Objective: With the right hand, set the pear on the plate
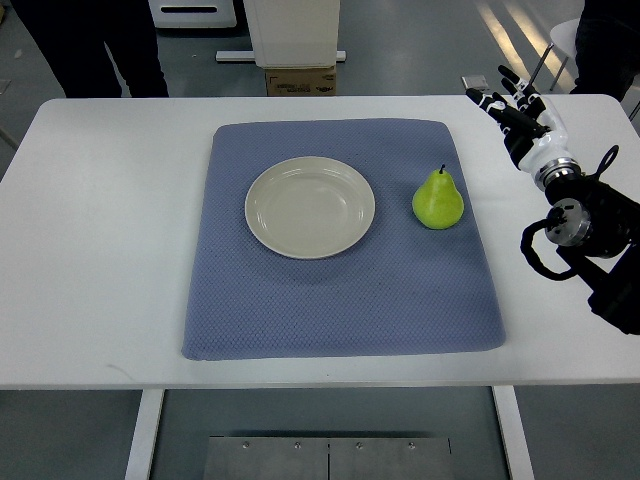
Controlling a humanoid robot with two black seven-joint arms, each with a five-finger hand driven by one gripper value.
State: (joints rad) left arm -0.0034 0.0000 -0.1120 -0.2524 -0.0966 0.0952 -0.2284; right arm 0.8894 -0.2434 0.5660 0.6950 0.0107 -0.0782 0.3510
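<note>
A green pear (438, 200) stands upright on the right part of a blue-grey mat (340, 300). Left of it, near the mat's middle, lies an empty cream plate (310, 207). My right hand (515, 105) hovers over the table's far right corner, up and to the right of the pear and well apart from it. Its black-tipped fingers are spread and hold nothing. The right arm (585, 215) comes in from the right edge. My left arm does not show.
The mat lies on a white table (90, 250). Beyond the far edge stand a cardboard box (300, 80) and white equipment. A person's dark legs (100, 45) stand at the far left, and another dark figure (605, 45) at the far right.
</note>
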